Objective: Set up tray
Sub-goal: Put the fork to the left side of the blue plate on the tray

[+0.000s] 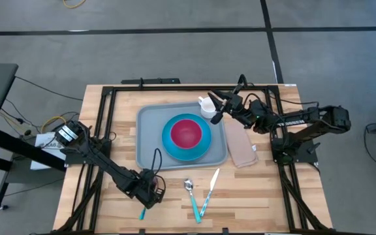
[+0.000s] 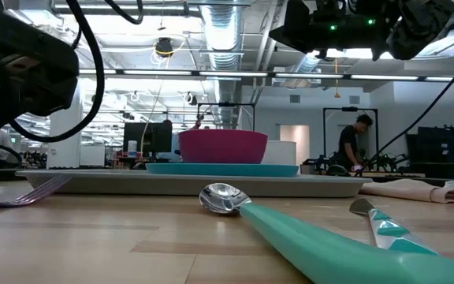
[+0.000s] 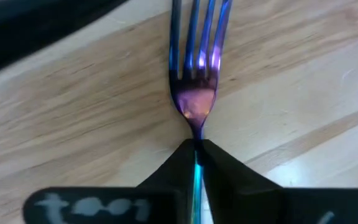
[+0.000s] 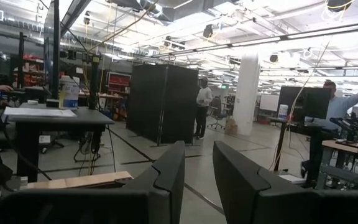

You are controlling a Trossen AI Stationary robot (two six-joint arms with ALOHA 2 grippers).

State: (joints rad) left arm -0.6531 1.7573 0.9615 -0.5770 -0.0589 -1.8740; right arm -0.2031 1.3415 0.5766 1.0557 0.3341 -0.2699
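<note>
The left claw [image 3: 197,163] pinches the fork [image 3: 197,74] by its handle, probably bound for the tray [image 1: 147,140] ahead, while the right claw [image 4: 197,180] hangs part-open, empty.

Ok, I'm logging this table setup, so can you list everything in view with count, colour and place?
tray: one, grey-blue, middle of the wooden table.
plate: one, bright blue, on the tray.
bowl: one, magenta, on the plate.
cup: one, white, at the tray's far right corner.
napkin: one, beige, folded, right of the tray.
spoon: one, teal handle, on the table near of the tray.
knife: one, teal handle, right beside the spoon.
fork: one, teal handle, iridescent tines, on the table near left of the tray.
people: several, in the room behind.
left claw: shut on the fork's handle.
right claw: open, raised by the cup.
</note>
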